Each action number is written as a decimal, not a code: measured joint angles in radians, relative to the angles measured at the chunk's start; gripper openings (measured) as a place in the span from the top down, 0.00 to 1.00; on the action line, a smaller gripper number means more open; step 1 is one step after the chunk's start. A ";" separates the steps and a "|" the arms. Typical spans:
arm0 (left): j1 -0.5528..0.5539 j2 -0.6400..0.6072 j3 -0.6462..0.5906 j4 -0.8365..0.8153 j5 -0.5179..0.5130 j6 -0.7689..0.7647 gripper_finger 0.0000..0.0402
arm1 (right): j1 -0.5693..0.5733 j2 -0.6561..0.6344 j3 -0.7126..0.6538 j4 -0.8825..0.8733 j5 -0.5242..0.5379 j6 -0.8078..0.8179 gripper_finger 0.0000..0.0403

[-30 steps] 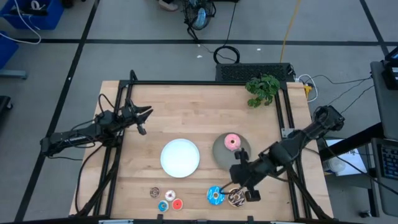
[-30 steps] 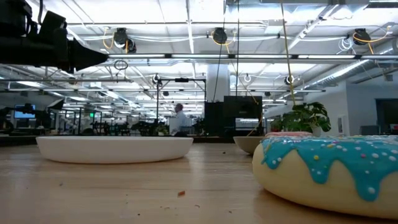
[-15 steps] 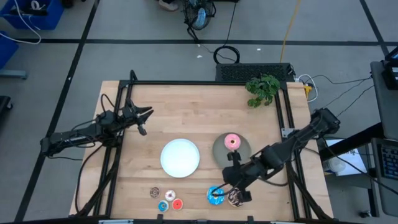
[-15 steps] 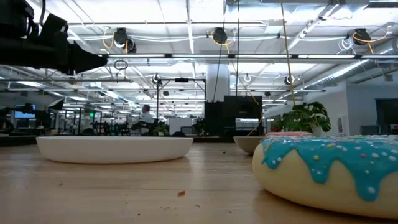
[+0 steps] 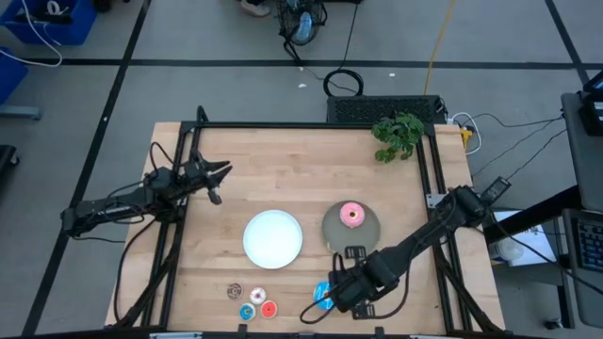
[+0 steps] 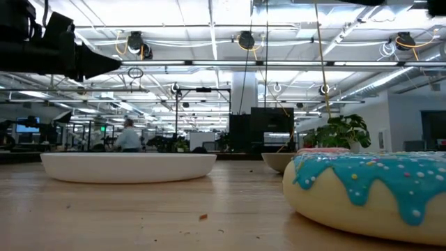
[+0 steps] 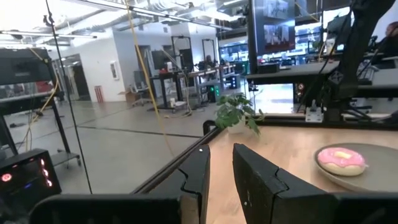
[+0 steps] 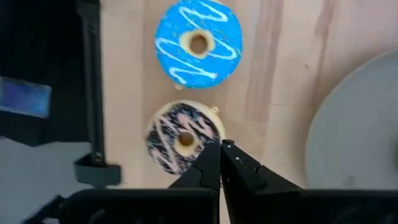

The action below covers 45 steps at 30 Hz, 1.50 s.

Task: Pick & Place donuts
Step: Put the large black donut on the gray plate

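right end effector (image 5: 332,299) now further left, pressed together, over two large donuts (image 8: 198,42); four minis (image 5: 251,301)

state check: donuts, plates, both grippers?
Pink donut: on grey plate.
White plate: empty.
Blue donut: on table.
Brown donut: on table, not gripped.
Mini donuts: on table, near edge.
Right gripper: shut, empty, above brown donut.
Left gripper: parked, empty.

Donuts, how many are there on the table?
7. Pink donut on the grey plate; blue sprinkled donut and dark drizzled donut under the right arm; brown mini, white mini, blue mini, red mini clustered at the front edge.
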 joint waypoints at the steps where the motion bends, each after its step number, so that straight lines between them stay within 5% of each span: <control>1: 0.000 0.000 0.000 0.001 0.000 -0.003 0.81 | 0.001 0.000 0.001 0.007 -0.001 0.014 1.00; 11: 0.000 0.000 0.000 0.002 0.001 -0.004 0.81 | 0.041 0.000 -0.001 0.028 0.057 0.039 0.96; 15: 0.000 0.000 0.000 0.003 0.001 -0.005 0.81 | 0.069 -0.002 -0.052 0.044 0.181 0.069 0.84; 22: 0.000 0.000 0.000 0.004 0.002 -0.012 0.81 | 0.062 0.000 -0.186 0.175 0.046 0.085 0.55; 27: 0.000 0.000 0.000 0.004 0.002 -0.034 0.81 | 0.051 -0.001 -0.223 0.209 0.023 0.108 0.43; 38: 0.000 0.000 0.000 0.003 0.002 -0.017 0.81 | 0.051 -0.001 -0.295 0.222 0.094 0.092 0.40; 45: 0.000 0.000 0.000 0.001 0.002 -0.018 0.81 | 0.053 -0.001 -0.365 0.350 0.052 0.098 0.39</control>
